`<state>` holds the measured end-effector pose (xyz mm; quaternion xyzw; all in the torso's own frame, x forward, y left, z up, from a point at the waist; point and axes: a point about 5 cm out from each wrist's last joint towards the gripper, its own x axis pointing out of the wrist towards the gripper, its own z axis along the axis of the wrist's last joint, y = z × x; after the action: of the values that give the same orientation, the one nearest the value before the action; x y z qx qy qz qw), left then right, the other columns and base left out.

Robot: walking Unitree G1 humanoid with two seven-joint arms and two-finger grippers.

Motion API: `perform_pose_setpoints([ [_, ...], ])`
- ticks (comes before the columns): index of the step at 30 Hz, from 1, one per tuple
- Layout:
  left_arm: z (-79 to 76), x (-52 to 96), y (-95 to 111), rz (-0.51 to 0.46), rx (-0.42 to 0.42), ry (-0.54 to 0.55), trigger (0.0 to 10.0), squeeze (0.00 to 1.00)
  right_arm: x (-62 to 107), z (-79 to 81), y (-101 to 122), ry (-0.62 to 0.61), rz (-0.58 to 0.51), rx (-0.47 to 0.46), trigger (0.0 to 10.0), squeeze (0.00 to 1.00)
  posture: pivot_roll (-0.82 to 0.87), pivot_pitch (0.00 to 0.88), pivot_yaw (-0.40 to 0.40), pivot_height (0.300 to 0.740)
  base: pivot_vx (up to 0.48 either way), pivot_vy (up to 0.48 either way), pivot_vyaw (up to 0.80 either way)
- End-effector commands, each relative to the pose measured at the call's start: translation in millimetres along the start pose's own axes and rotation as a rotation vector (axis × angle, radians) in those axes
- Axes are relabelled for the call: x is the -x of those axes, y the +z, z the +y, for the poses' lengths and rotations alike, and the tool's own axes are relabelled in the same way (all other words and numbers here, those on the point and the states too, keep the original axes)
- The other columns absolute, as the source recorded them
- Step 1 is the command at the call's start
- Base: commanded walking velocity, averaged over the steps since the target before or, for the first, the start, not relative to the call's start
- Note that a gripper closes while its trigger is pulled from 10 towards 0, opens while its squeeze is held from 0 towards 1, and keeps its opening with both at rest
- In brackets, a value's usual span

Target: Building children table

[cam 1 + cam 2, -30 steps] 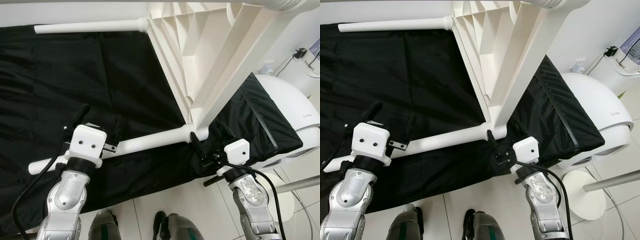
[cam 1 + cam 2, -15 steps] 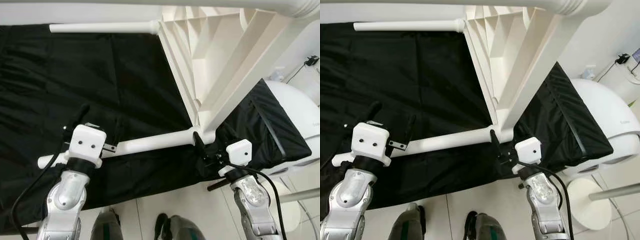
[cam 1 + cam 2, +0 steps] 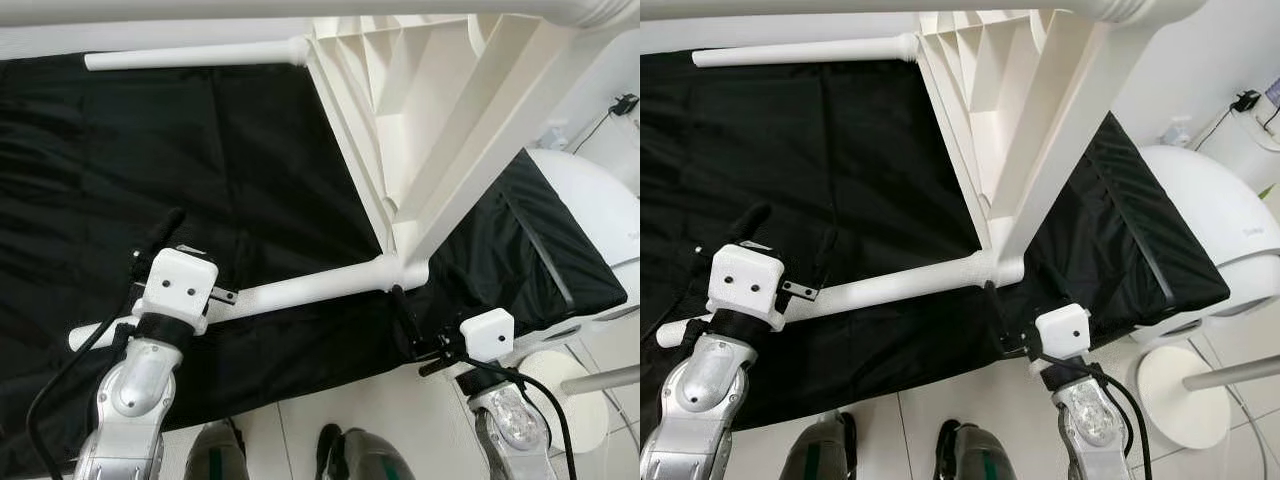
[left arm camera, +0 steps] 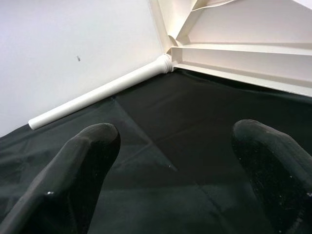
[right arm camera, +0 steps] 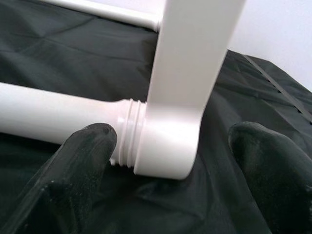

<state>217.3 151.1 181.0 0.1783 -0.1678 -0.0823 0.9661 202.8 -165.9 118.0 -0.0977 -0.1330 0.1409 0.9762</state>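
The right gripper has its 2 black fingers spread wide, hovering just in front of the corner where the near white round plastic leg screws by a ribbed threaded collar into the white ribbed plastic tabletop, which stands tilted on edge. In the right wrist view neither finger touches the smooth corner block between them. The left gripper is also spread, its 2 matte black fingers hovering over the sheet just beyond the far end of that same leg in the head view; the left wrist view looks across the wrinkled black fabric sheet toward the far white round plastic leg, which lies on the sheet along the wall and joins the tabletop's other corner. The tabletop's underside shows moulded triangular ribs. A white rounded plastic appliance sits beside the sheet on the robot's right, over pale floor tiles.
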Motion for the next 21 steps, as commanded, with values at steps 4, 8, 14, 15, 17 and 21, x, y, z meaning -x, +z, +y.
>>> perform_pose_setpoints([
  [4, -3.2, -0.2, -3.4, 0.008, 0.014, -0.023, 10.0, 0.0, 4.3, -1.6, 2.0, -0.016, -0.003, 0.014, 10.0, 0.0, 0.07, 0.169, -0.067, 0.74, 0.0, 0.0, 0.0],
  [8, -3.4, -1.6, -2.6, 0.004, 0.018, -0.027, 10.0, 0.0, 6.6, -1.3, 0.2, -0.024, 0.003, 0.014, 10.0, 0.0, 0.07, 0.169, -0.063, 0.74, 0.0, 0.0, 0.0],
  [14, -3.8, -1.5, -2.3, 0.005, 0.018, -0.025, 10.0, 0.0, 8.0, -2.0, -2.2, -0.017, 0.009, 0.021, 10.0, 0.0, 0.07, 0.171, -0.067, 0.74, 0.0, 0.0, 0.0],
  [15, -4.0, -1.3, -2.3, 0.006, 0.019, -0.025, 10.0, 0.0, 7.7, -2.3, -2.3, -0.015, 0.008, 0.023, 10.0, 0.0, 0.07, 0.172, -0.068, 0.74, 0.0, 0.0, 0.0],
  [17, -4.2, -1.1, -2.3, 0.006, 0.019, -0.024, 10.0, 0.0, 7.1, -2.6, -2.0, -0.013, 0.008, 0.026, 10.0, 0.0, 0.07, 0.171, -0.069, 0.74, 0.0, 0.0, 0.0],
  [21, -4.4, -1.0, -2.2, 0.007, 0.02, -0.022, 10.0, 0.0, 5.1, -1.8, 0.1, -0.005, 0.004, 0.036, 10.0, 0.0, 0.07, 0.171, -0.071, 0.74, 0.0, 0.0, 0.0],
])
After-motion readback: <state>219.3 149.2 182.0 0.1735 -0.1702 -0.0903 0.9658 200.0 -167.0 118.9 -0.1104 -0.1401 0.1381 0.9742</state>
